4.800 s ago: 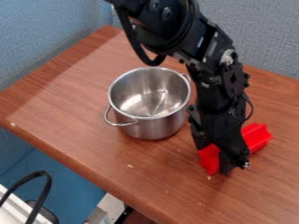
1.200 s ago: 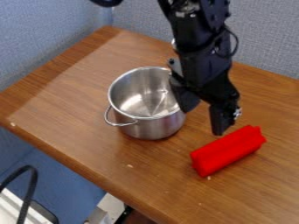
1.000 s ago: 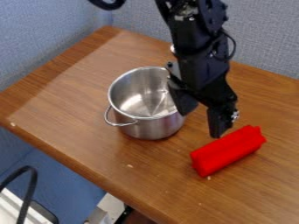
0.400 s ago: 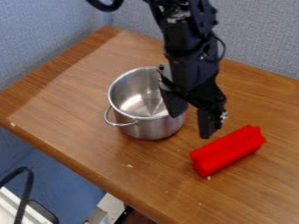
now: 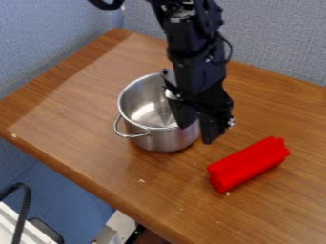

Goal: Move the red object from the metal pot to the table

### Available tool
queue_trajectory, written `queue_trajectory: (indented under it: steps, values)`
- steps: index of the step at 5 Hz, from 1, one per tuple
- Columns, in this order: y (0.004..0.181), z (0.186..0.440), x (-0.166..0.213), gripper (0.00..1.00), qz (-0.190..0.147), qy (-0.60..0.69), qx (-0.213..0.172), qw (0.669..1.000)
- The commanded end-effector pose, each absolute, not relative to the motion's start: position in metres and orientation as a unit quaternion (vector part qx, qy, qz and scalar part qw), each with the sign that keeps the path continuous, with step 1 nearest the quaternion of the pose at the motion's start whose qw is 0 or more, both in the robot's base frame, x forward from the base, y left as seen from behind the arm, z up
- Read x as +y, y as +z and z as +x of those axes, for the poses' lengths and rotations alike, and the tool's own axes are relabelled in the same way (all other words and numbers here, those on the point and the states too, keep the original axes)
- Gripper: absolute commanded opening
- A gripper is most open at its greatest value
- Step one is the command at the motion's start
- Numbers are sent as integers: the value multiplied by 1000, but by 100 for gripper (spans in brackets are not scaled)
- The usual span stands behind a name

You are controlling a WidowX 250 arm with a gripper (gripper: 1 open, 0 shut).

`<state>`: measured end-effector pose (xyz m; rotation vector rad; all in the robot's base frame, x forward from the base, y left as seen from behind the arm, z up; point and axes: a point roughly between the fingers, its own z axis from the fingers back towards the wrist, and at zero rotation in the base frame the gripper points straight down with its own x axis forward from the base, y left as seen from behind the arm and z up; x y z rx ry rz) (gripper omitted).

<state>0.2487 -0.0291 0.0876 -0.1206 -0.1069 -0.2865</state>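
The bright red, elongated block [image 5: 249, 164], probably light, stiff and a bit slippery, lies on the wood-grain table [image 5: 140, 177] right of the shiny round steel pot [image 5: 155, 139], best pinched across its middle by the black claw [image 5: 197, 124], fingers apart.

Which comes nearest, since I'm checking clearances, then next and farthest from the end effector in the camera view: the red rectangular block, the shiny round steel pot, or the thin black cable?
1. Shiny steel pot, just beside it
2. Red block, picture right
3. Black cable, lower left
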Motion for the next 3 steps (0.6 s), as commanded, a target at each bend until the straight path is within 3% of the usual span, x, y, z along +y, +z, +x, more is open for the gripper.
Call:
queue_trajectory:
  steps: [1,2,3]
  values:
    - [104,260,-24,100,-55,-132,-75,987]
    - [103,264,-27,0,-59,-126,-79,987]
    - [104,266,-22,100,-58,-117,-80,988]
